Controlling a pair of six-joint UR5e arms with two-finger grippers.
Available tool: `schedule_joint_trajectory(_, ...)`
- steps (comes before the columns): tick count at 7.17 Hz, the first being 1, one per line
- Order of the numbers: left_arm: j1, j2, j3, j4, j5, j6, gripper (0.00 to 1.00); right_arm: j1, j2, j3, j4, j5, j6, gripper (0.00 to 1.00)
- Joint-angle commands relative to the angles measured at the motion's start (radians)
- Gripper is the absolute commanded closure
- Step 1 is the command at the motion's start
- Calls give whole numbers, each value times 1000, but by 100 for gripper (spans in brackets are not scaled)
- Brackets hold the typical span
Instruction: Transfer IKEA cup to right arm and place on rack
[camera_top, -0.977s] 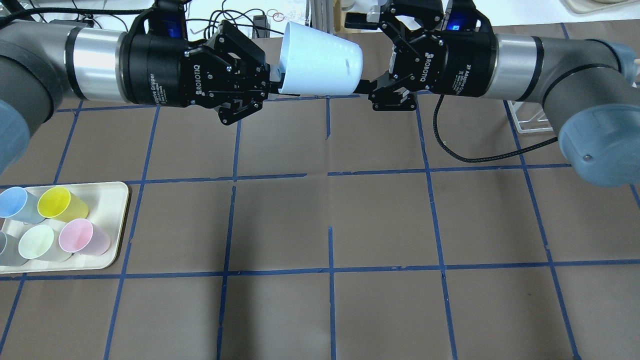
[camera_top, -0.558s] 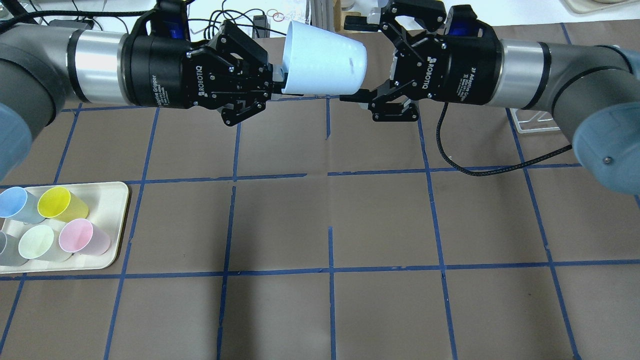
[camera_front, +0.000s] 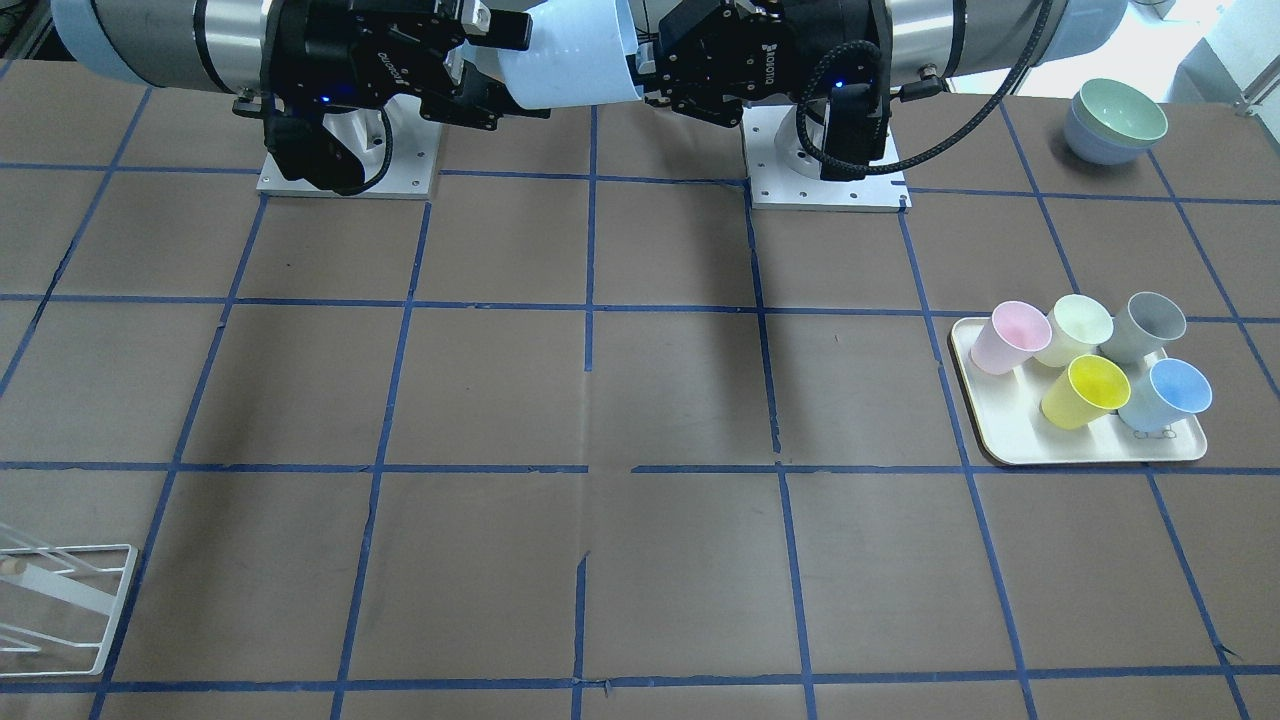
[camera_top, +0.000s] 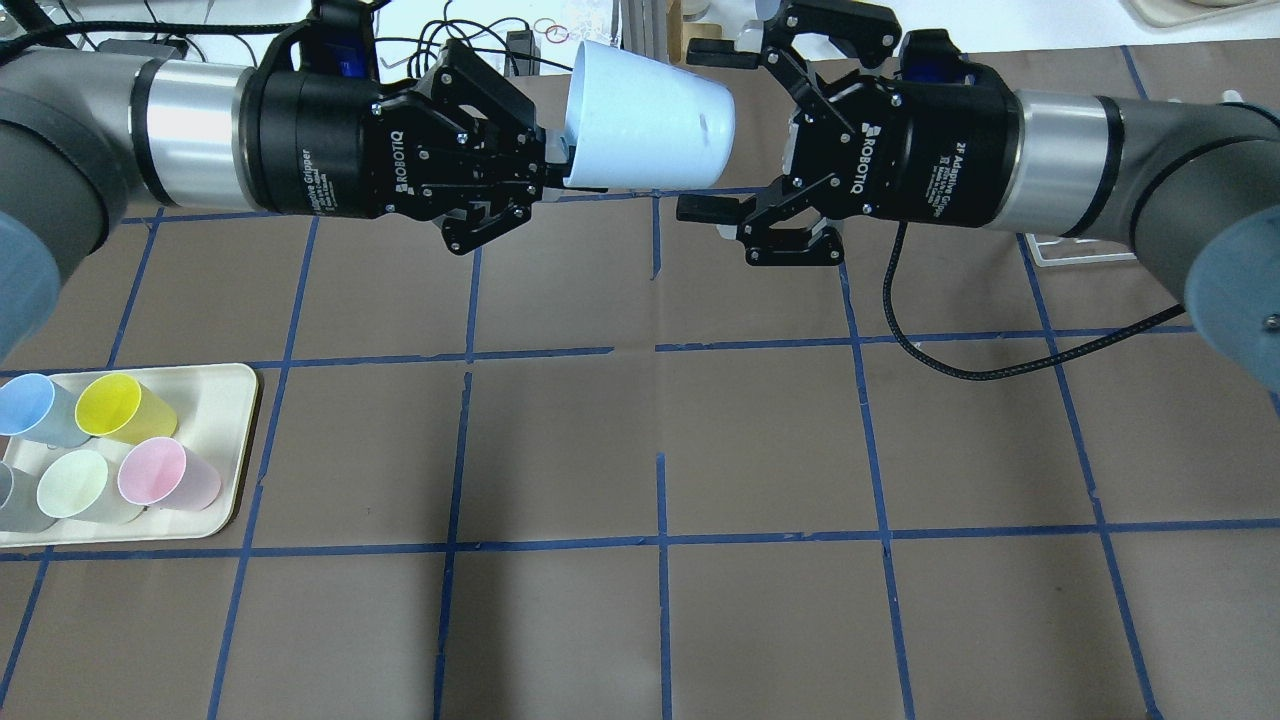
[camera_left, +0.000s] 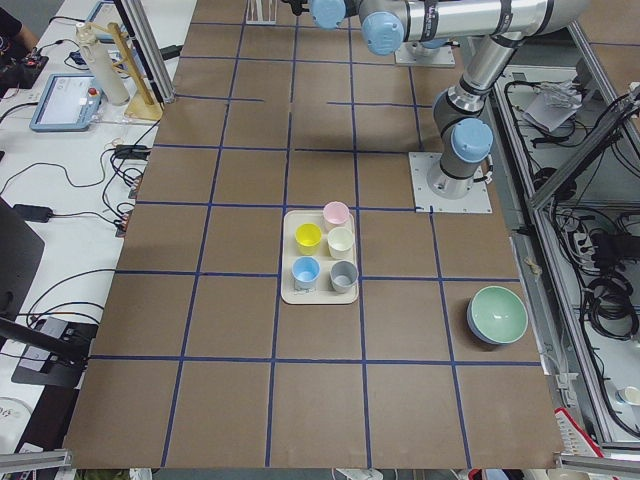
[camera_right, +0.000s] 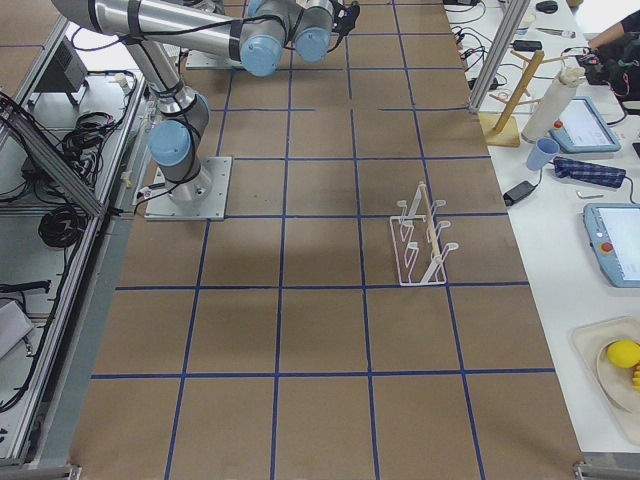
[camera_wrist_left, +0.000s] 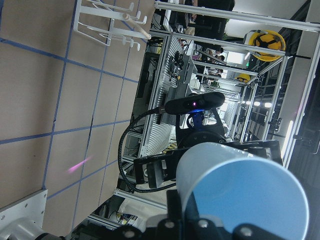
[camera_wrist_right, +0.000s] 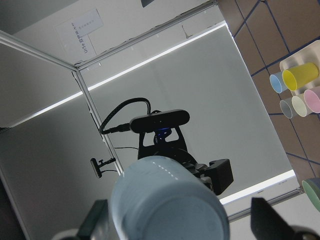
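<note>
**Handover in mid-air: the cup has not yet passed to the right arm.**
The IKEA cup (camera_top: 645, 120) hangs on its side high above the table, about midway between its left and right ends. The left gripper (camera_top: 548, 168) is clamped on its rim. The right gripper (camera_top: 700, 129) stands spread wide, one finger on either side of the cup's base, neither seeming to touch it. By my reckoning the right must close on the base before the left lets go, then carry the cup to the rack (camera_right: 422, 240) near the right-hand corner on the operators' side.
</note>
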Motion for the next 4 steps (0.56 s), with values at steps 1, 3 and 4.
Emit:
schedule_joint_trajectory(1,0,0,-1,0,4,1,100,0,-16,0,42,-1,0,0)
schedule_joint_trajectory(3,0,-1,-1,0,6,1,100,0,-22,-2,56,-1,0,1)
schedule_joint_trajectory(4,0,0,-1,0,6,1,100,0,-22,0,56,-1,0,10)
